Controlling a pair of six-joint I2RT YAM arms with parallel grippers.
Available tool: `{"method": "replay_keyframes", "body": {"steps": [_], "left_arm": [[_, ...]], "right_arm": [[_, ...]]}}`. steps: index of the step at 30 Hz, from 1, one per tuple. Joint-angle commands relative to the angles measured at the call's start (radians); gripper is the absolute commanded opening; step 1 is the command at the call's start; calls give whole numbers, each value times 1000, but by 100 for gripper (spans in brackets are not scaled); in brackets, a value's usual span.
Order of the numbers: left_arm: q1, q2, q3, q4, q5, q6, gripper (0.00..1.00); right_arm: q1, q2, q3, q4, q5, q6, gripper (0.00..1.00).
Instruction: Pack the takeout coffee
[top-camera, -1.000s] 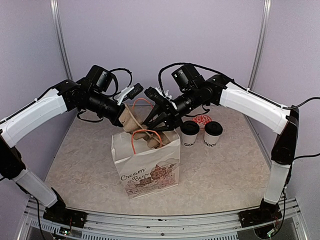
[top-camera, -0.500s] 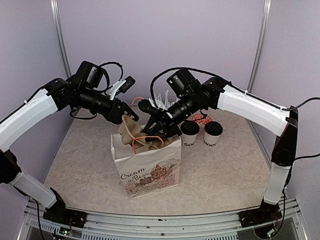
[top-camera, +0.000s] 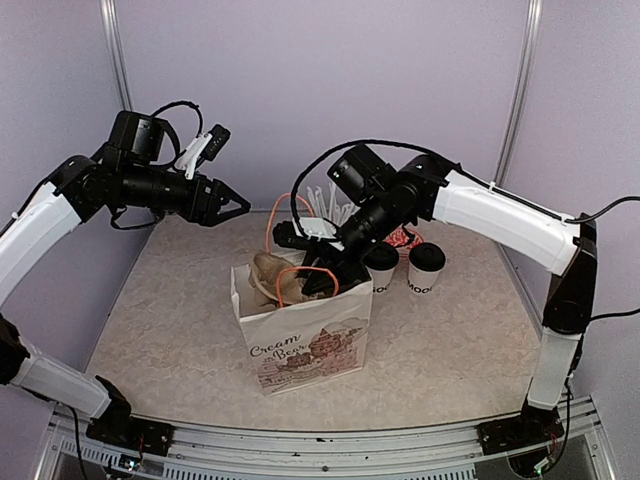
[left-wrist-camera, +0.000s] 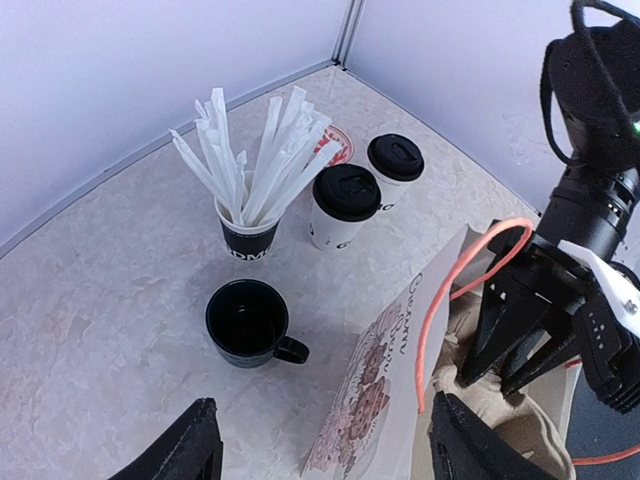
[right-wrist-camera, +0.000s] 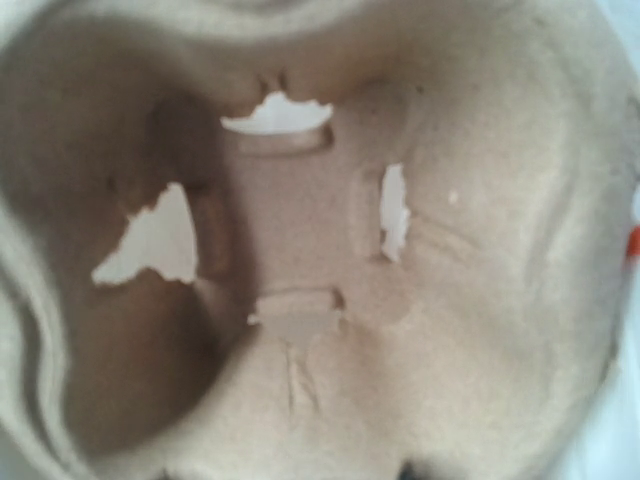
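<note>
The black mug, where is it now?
In the left wrist view, the black mug stands just nearer than the straw cup, left of the paper bag.

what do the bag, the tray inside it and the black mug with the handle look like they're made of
Bag: thin white paper, matte, judging by its creases and printed artwork.
Tray: moulded paper pulp, tan and rough-looking, with ragged-edged holes.
Mug: black with a slight sheen, probably glazed ceramic, though hard plastic can't be ruled out.
</note>
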Motion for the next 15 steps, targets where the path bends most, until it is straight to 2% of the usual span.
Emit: {"method": "replay_keyframes", "body": {"steps": [1,15], "left_arm": [[14,-21,-10,29,-43,-19,70],[30,-8,-19,25,-49,-31,71]], "right_arm": [[43,25,64,-104,122,-7,20],[95,-26,-36,-109,350,-88,20]]}}
